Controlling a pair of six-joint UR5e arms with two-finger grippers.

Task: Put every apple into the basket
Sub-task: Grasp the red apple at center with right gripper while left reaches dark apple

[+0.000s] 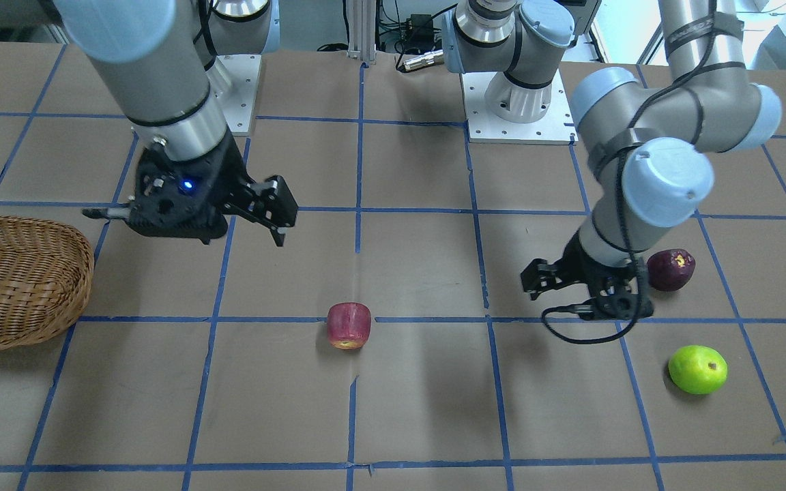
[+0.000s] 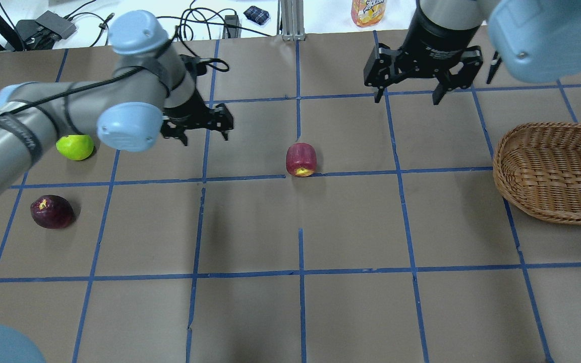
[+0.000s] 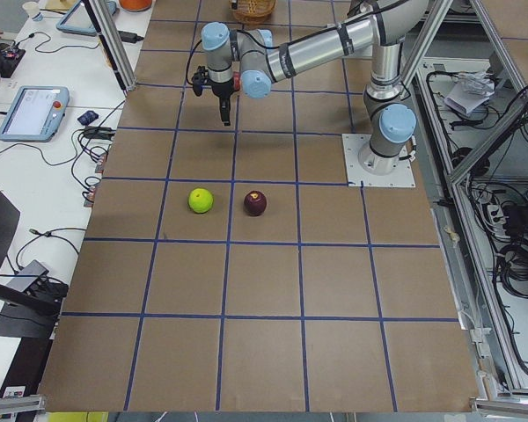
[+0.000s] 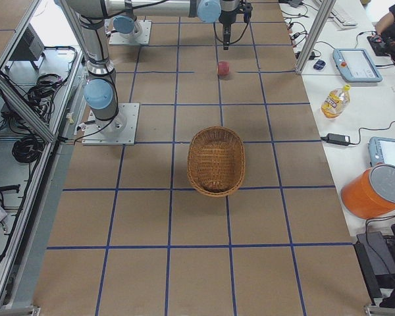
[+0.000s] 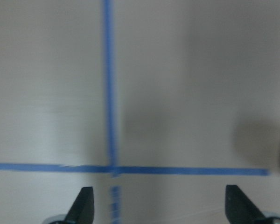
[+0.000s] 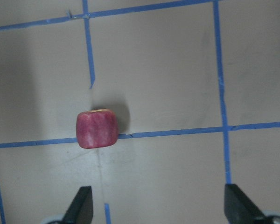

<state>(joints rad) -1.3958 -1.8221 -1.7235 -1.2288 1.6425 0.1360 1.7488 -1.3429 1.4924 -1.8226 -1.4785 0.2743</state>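
Note:
The streaky red apple (image 1: 348, 325) (image 2: 301, 159) lies on its side near the table's middle. It also shows in the right wrist view (image 6: 97, 129). The maroon apple (image 2: 51, 212) (image 1: 670, 269) and the lime green apple (image 2: 74, 146) (image 1: 697, 369) lie apart on the robot's left side. The wicker basket (image 2: 553, 171) (image 1: 18, 279) stands empty at the robot's right. My left gripper (image 2: 205, 133) (image 5: 161, 210) is open and empty, between the green and red apples. My right gripper (image 2: 406, 98) (image 6: 161, 210) is open and empty, raised between the red apple and the basket.
The table is brown paper with a blue tape grid. The two arm bases (image 1: 519, 102) stand at the robot's edge. A juice bottle (image 2: 368, 12), cables and tablets lie on the white bench beyond the far edge. The left arm's elbow (image 2: 129, 126) is up near its base.

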